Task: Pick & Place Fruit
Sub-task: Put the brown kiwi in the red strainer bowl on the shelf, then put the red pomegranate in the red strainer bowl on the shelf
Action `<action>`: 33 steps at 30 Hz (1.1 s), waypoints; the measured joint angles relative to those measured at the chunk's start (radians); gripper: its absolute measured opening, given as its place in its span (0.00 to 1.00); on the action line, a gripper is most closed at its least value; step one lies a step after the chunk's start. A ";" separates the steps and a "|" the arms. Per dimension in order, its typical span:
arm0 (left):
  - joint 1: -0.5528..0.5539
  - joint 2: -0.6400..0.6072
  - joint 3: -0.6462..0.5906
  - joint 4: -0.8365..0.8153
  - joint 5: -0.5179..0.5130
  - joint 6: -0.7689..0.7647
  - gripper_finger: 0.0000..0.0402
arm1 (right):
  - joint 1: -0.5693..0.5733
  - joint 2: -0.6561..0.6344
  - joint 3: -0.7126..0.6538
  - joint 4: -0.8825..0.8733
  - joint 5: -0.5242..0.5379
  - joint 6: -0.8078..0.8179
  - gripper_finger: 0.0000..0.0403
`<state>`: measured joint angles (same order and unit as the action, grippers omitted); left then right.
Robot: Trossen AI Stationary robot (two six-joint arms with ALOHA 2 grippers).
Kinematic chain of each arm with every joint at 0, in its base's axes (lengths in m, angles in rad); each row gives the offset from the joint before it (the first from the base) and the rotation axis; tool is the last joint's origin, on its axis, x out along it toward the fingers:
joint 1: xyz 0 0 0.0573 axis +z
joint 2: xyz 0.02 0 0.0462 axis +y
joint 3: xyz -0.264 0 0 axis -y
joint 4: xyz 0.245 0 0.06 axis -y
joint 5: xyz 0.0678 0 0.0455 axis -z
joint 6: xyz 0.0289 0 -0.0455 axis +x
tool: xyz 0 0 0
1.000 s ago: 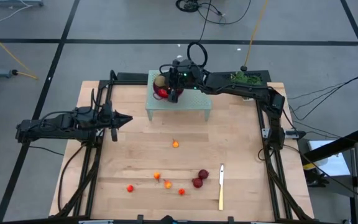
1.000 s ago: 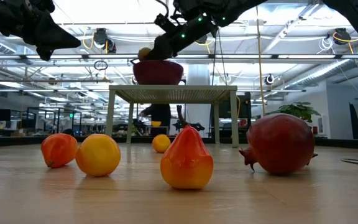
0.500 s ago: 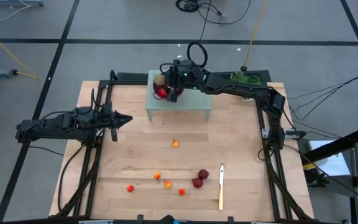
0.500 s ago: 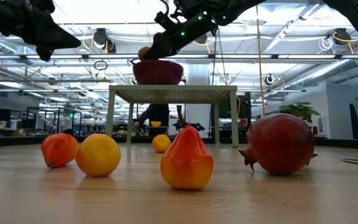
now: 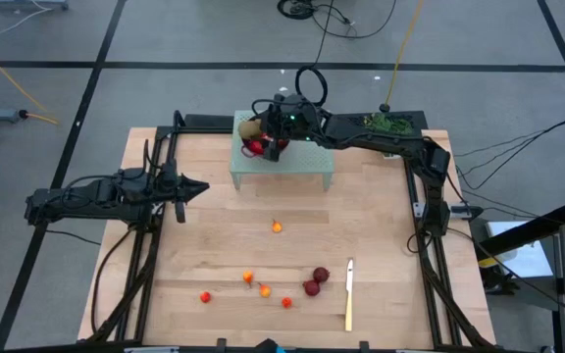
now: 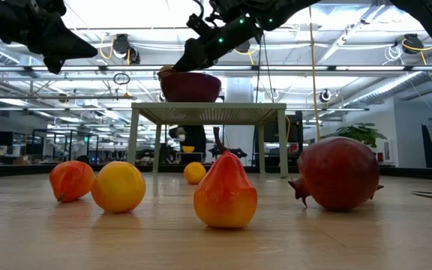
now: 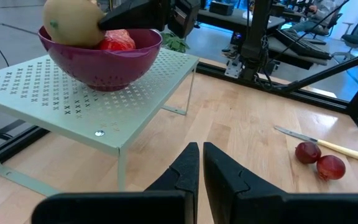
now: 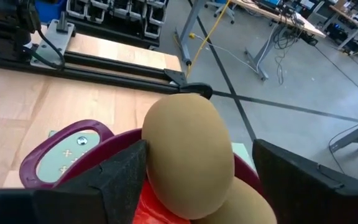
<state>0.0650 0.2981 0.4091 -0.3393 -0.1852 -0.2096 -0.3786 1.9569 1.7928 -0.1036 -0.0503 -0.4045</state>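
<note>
A purple bowl (image 5: 256,149) stands on a pale green perforated stand (image 5: 292,165) at the table's far middle. In the bowl, a brown oval fruit (image 8: 188,158) lies on a red fruit (image 7: 118,42) and on another brown one (image 8: 241,208). My right gripper (image 8: 197,168) hangs open over the bowl, one finger on either side of the top brown fruit. My left gripper (image 5: 202,186) hovers shut over the table's left side, pointing right. Small orange fruit (image 5: 265,290) and two dark red ones (image 5: 317,281) lie on the near table. My right gripper comes at the bowl slanting down from the table's right. One finger (image 8: 120,171) lies close against the top brown fruit's side; whether it touches, I cannot tell. The other finger (image 8: 303,183) stands clear of it. The fruit rests in the bowl.
A yellow-handled knife (image 5: 349,294) lies near the front right, beside the dark red fruit. One orange fruit (image 5: 278,227) sits alone mid-table. Dark frame rails (image 5: 430,245) run along the left and right sides. Bare wood lies between the stand and the near fruit.
My right gripper has opened over the bowl and let go of the brown oval fruit. The fruit has sunk from above the rim down into the bowl.
</note>
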 joint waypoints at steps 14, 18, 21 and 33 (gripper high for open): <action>0.000 0.000 0.000 0.000 0.000 0.001 0.05 | 0.089 -0.142 0.000 -0.107 0.184 0.035 0.65; 0.000 0.000 0.000 0.000 0.000 0.002 0.05 | 0.134 -0.191 0.000 -0.211 0.266 0.125 0.58; 0.000 0.000 0.000 0.000 0.000 0.006 0.05 | 0.167 -0.224 0.000 -0.294 0.312 0.208 0.50; 0.000 0.000 0.000 -0.001 0.002 0.037 0.05 | 0.320 -0.320 0.000 -0.471 0.344 0.463 0.12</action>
<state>0.0650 0.2977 0.4091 -0.3401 -0.1837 -0.1729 -0.0590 1.6371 1.7927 -0.5743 0.2935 0.0585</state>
